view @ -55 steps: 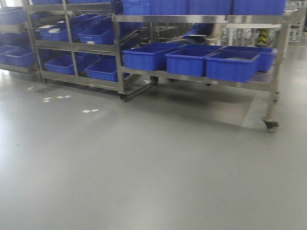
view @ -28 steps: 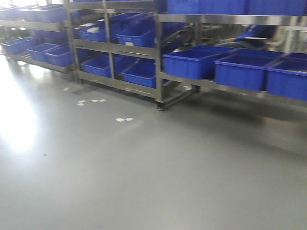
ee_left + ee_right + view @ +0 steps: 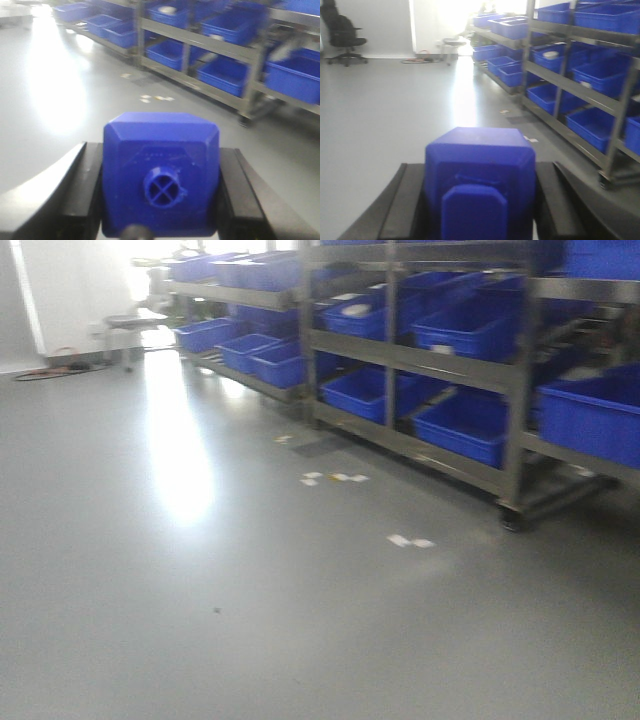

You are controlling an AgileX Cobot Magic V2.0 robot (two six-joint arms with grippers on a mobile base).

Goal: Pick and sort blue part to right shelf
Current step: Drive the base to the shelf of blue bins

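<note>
My left gripper (image 3: 161, 190) is shut on a blue part (image 3: 161, 170), a blocky piece with a round cross-shaped socket facing the camera, held between the black fingers (image 3: 82, 190). My right gripper (image 3: 479, 200) is shut on another blue part (image 3: 479, 175), a block with a raised rounded tab, between its black fingers (image 3: 405, 205). Both are carried above the grey floor. Metal shelves (image 3: 400, 355) with blue bins (image 3: 470, 425) stand at the right of the front view. Neither gripper shows in the front view.
Rolling racks with a caster wheel (image 3: 512, 522) stand at right. White paper scraps (image 3: 410, 540) lie on the grey floor (image 3: 200, 620). A stool (image 3: 135, 325) and cables sit at far left by a white wall. An office chair (image 3: 345, 37) stands at back left.
The front view has swung left: the shelves slid from centre to the right edge, and open floor with bright glare and a white wall came into view.
</note>
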